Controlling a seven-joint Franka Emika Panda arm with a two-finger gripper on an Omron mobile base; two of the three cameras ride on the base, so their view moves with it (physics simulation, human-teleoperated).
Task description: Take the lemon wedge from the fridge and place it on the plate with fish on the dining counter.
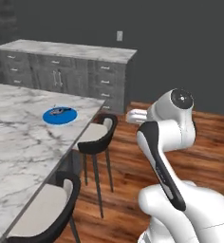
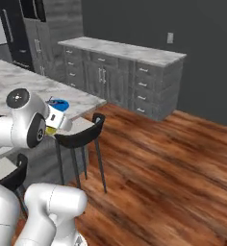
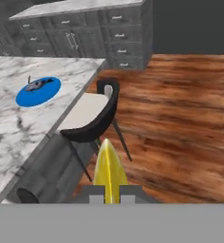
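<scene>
the tool (image 3: 111, 192) is pinched narrow on the lemon wedge (image 3: 110, 171), whose yellow crescent juts up between the two tips in the hand view. the carry step is in hand: the wedge hangs over the wooden floor (image 3: 180, 118), off the edge of the counter (image 1: 19, 142). the blue plate with fish (image 3: 38, 91) lies on the marble at about ten o'clock from the wedge, well apart, past a black stool (image 3: 92, 118). next, the arm likely needs to reach over the stool, hover above the plate and only then let go.
</scene>
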